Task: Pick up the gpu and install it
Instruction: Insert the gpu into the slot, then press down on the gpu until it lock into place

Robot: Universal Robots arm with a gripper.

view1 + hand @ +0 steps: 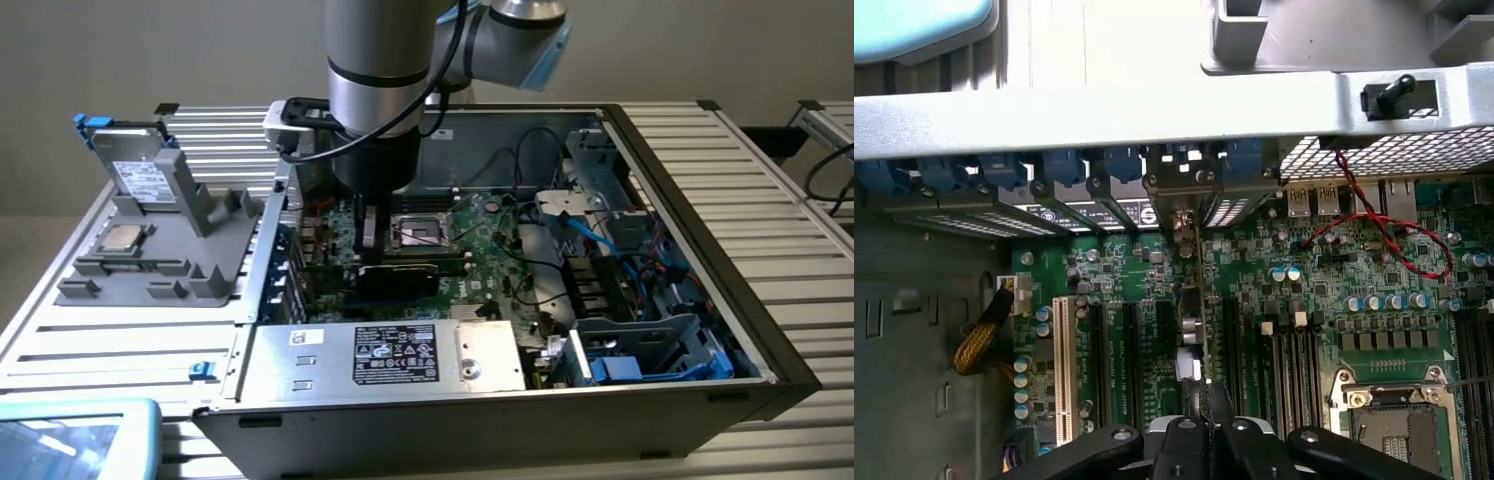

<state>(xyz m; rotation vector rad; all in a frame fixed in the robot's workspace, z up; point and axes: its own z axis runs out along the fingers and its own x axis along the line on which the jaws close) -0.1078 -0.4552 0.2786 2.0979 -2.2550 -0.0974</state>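
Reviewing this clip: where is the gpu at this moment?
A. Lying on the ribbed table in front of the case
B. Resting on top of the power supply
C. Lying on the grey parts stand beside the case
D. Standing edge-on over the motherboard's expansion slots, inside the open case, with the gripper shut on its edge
D: the wrist view shows the gripper shut on the gpu, which stands edge-on above the motherboard slots.

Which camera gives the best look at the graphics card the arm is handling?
The exterior view: the gpu shows its black face low over the motherboard, beneath the gripper. In the wrist view the gpu appears as a thin edge.
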